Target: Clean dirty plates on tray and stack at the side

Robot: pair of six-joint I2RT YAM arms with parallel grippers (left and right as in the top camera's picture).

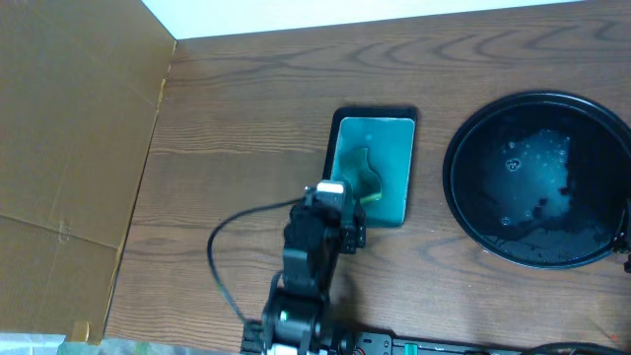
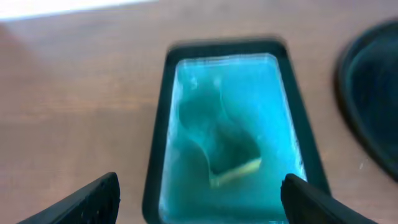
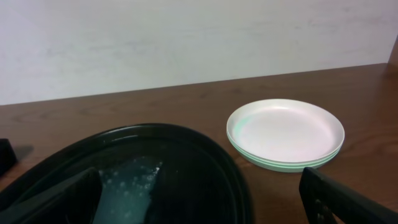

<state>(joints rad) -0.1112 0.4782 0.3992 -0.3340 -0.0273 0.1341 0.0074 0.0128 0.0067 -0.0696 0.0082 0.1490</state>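
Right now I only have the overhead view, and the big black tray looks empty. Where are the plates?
Observer: The right wrist camera shows the plates in one stack on the table, beside the tray, toward its right side.
Operator: Is any teal smear left on the top one?
Observer: None that I can see. Its face looks plain white.
Operator: Is the right gripper carrying anything?
Observer: No. The right gripper is open over the near part of the tray, with nothing between its fingers.
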